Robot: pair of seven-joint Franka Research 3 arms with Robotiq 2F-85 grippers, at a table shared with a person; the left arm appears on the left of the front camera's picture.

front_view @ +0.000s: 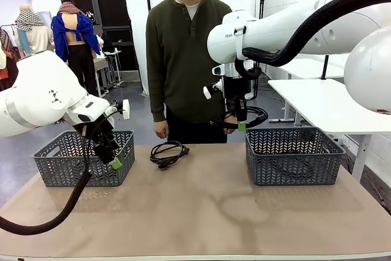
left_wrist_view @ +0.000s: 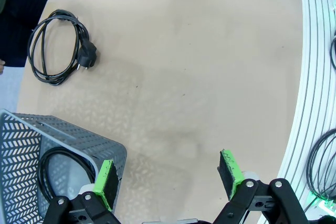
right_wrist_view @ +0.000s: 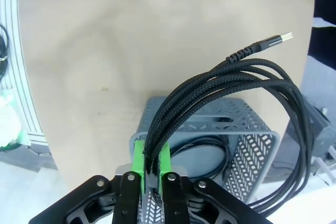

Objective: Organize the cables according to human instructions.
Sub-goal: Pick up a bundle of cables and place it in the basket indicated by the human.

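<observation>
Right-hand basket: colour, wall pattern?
Grey right-hand basket, chevron cut-outs in its walls; front view shows it best.

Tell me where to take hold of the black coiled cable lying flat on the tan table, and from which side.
Come from straight above and pinch the black coiled cable on the arc opposite its chunky plug. It lies flat on the tan table, so a side approach can't get under it, and there the strands run bundled together, probably thin enough for one pinch.
</observation>
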